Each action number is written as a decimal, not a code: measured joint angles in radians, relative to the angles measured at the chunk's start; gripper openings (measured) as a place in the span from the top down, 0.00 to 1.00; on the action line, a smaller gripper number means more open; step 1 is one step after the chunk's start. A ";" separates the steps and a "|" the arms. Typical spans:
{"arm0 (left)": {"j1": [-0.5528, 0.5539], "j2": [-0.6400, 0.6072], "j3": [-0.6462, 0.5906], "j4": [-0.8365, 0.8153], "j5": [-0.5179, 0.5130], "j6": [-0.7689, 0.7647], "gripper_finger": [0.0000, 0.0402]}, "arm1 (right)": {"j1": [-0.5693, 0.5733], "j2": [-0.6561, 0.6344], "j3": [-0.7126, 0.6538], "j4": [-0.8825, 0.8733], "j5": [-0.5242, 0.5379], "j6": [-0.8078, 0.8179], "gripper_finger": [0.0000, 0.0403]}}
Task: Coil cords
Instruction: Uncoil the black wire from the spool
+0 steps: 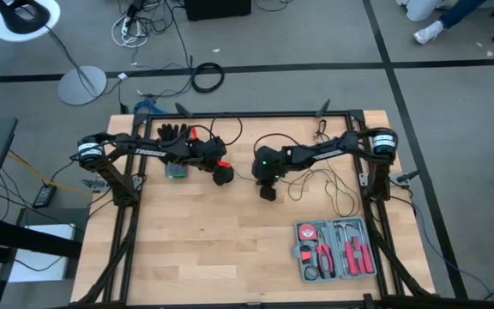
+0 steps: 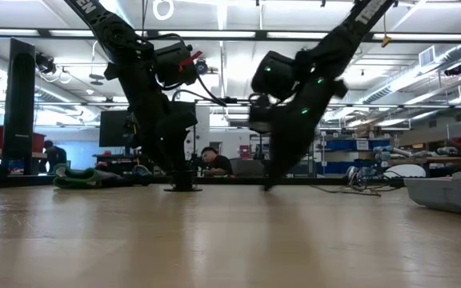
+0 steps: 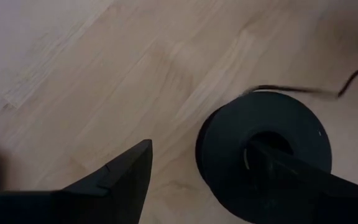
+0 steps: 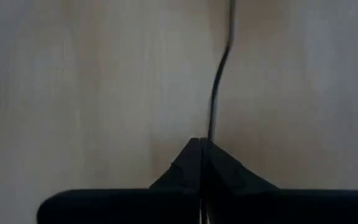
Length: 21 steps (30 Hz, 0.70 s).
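On the wooden table (image 1: 204, 249), two dark arms reached in from the sides toward the middle. Near the front right part of the table sat a gray tool tray (image 1: 336, 250) with red-handled tools in it. Close to the back edge, behind the left arm, lay a black glove (image 1: 173, 132).

Smaller than these was the left gripper (image 1: 222, 174), which pointed down at the table with its two fingers spread wide apart. One finger (image 3: 303, 186) sat over the middle of a small round black disc (image 3: 263, 149), and the other finger stood off to the side on bare wood. I could not tell if the finger touched the disc.

Just to the right was the right gripper (image 4: 202, 152), down low at the table. Its fingers were pinched tight together on the cord (image 4: 218, 87), right at the tips.

Thinnest of all was that cord: a long, skinny black wire. It ran from the disc across the middle of the table and lay in loose, messy loops (image 1: 328, 184) on the wood beside the right arm.
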 joint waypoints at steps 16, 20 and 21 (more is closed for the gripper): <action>0.000 -0.001 0.001 -0.013 -0.002 -0.001 0.34 | 0.007 -0.223 -0.003 -1.307 0.141 0.111 1.00; -0.001 -0.001 0.001 -0.010 0.001 -0.001 0.34 | 0.007 -0.223 -0.003 -1.403 0.168 0.171 1.00; -0.001 -0.001 0.001 -0.014 -0.001 -0.001 0.34 | 0.007 -0.223 -0.003 -1.386 0.178 0.184 1.00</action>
